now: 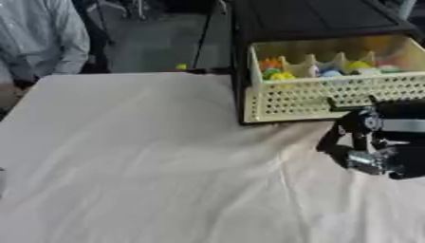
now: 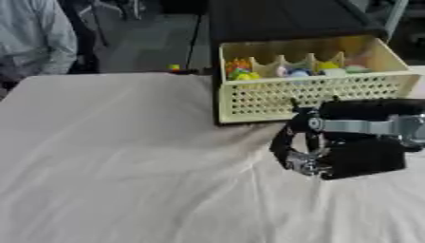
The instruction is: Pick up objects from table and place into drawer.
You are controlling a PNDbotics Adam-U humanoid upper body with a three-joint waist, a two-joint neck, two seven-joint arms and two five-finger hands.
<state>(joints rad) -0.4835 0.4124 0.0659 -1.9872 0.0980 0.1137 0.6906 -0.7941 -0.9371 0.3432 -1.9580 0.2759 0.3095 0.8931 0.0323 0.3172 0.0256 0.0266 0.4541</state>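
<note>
A pale yellow perforated drawer (image 2: 315, 95) stands pulled out of a dark cabinet (image 1: 315, 19) at the table's far right. Several small coloured objects (image 2: 286, 70) lie inside it along the back: orange, yellow, green, blue and white. My right hand (image 2: 348, 142), black with silver joints, hovers just in front of and below the drawer's front wall, coming in from the right edge. Its fingers (image 2: 285, 137) curl down and leftward, and I see nothing between them and the palm. My left hand does not show.
A wrinkled white cloth (image 1: 149, 161) covers the whole table. A small yellow and red thing (image 2: 174, 68) sits at the far edge, left of the cabinet. A person in a light shirt (image 1: 41, 38) sits beyond the far left corner.
</note>
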